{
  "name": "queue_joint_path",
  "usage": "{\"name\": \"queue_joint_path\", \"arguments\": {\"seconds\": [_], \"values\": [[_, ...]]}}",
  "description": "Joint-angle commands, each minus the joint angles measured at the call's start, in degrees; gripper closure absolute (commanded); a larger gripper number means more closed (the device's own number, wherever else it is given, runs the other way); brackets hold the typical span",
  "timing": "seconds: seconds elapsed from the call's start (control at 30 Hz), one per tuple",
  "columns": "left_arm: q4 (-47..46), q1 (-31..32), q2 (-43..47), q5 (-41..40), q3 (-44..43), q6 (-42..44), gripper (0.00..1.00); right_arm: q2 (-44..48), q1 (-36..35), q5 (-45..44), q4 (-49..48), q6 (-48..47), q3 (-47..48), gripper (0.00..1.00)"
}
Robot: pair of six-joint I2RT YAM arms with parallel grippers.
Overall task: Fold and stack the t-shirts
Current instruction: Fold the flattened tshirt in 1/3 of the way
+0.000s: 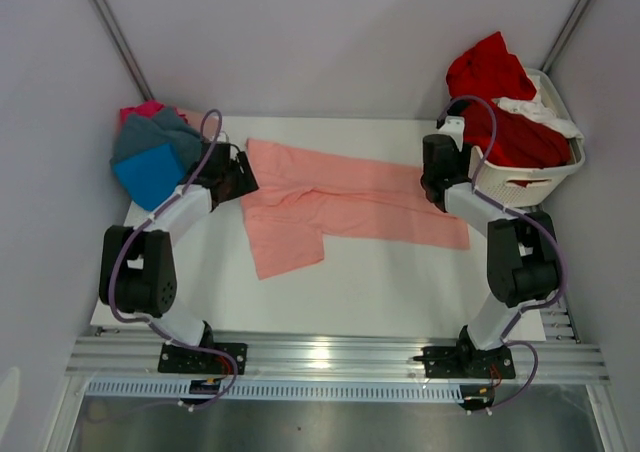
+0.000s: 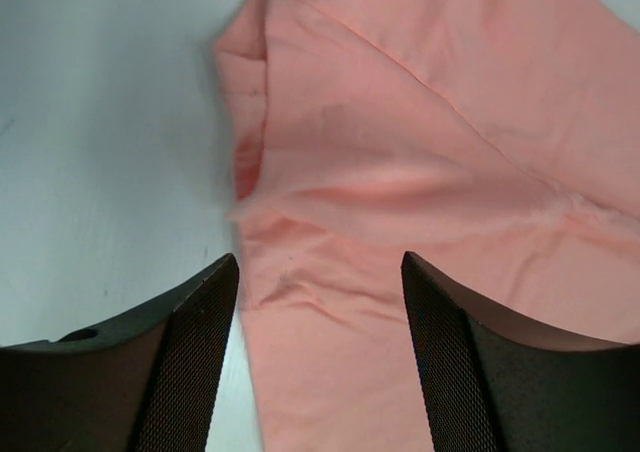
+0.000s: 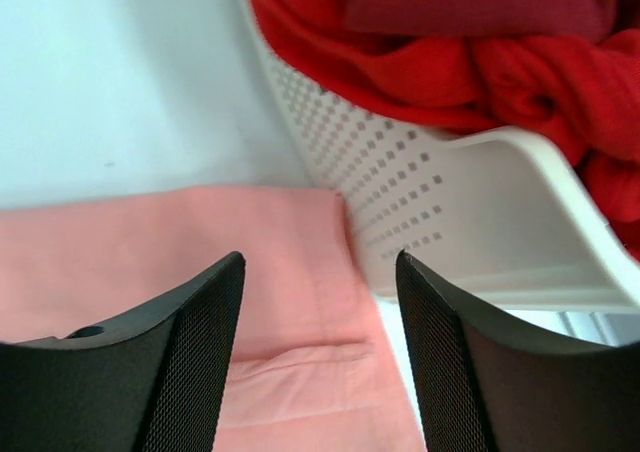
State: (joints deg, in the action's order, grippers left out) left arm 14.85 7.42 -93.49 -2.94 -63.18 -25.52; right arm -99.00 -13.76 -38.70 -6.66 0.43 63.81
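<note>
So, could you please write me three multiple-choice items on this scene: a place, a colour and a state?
1. Where is the basket? A) far left B) far right C) near edge
2. What colour is the shirt spread on the table? A) salmon-pink B) green C) black
3. The left gripper is: A) shut on the shirt B) open C) out of view
Answers: 1 B, it sits at the right edge; 2 A, the top view shows salmon-pink; 3 B, its jaws stand apart over the shirt.

I have bare white surface (image 1: 390, 292) to travel along, nearer me than the flat salmon-pink cloth t-shirt (image 1: 340, 197). White perforated plastic laundry basket (image 3: 470, 202) crowds the right; blue-grey-magenta shirt pile (image 1: 150, 157) blocks back-left.
</note>
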Motion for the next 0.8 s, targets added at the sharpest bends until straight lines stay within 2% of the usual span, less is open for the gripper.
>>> {"name": "queue_joint_path", "arguments": {"seconds": [0.0,0.13,0.47,0.67,0.77], "values": [[-11.75,2.42,7.79,2.33,6.73,-1.11,0.30,3.81,-2.75,2.84,1.12,4.49,0.00,0.34],[-13.80,4.26,10.52,4.70,10.70,-3.22,0.31,4.17,-4.87,3.10,2.87,7.30,-1.14,0.33],[-2.38,10.06,13.51,3.20,14.22,-9.37,0.32,7.33,-11.11,-2.69,9.29,17.32,-7.38,0.32],[6.50,12.70,17.28,-0.49,17.29,-12.71,0.31,9.52,-12.87,-7.53,20.09,27.51,-9.23,0.32],[7.03,13.76,21.41,-0.40,23.43,-15.08,0.31,11.37,-13.40,-10.08,24.49,31.56,-11.60,0.31]]}}
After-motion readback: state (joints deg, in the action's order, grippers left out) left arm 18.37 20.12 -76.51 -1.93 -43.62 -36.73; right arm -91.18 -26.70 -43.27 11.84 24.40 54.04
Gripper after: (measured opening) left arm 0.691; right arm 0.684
